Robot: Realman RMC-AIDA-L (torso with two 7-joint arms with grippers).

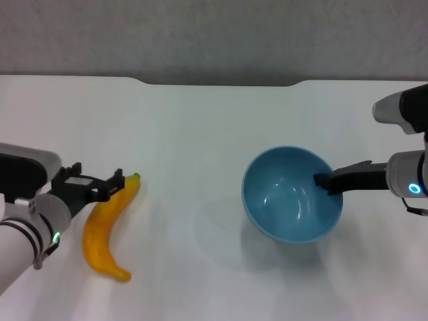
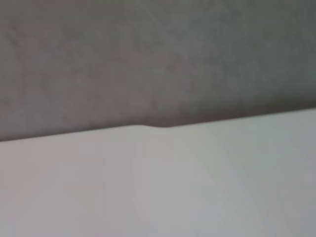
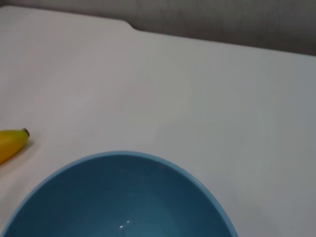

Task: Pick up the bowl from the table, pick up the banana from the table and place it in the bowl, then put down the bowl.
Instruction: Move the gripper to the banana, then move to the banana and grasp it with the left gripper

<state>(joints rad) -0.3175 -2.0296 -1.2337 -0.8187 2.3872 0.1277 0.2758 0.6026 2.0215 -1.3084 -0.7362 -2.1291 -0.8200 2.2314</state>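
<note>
The light blue bowl [image 1: 292,194] is tilted and held a little above the white table [image 1: 200,134], with its shadow under it. My right gripper [image 1: 328,182] is shut on the bowl's right rim, one dark finger inside the bowl. The right wrist view shows the bowl's inside [image 3: 123,197] and the banana's stem tip [image 3: 12,143]. The yellow banana [image 1: 107,231] lies on the table at the left. My left gripper [image 1: 97,180] is open over the banana's stem end, with its fingers apart. The left wrist view shows only the table [image 2: 158,187] and the wall.
The table's far edge has a shallow notch [image 1: 221,83] against a grey wall [image 1: 214,33]. Bare tabletop lies between the banana and the bowl.
</note>
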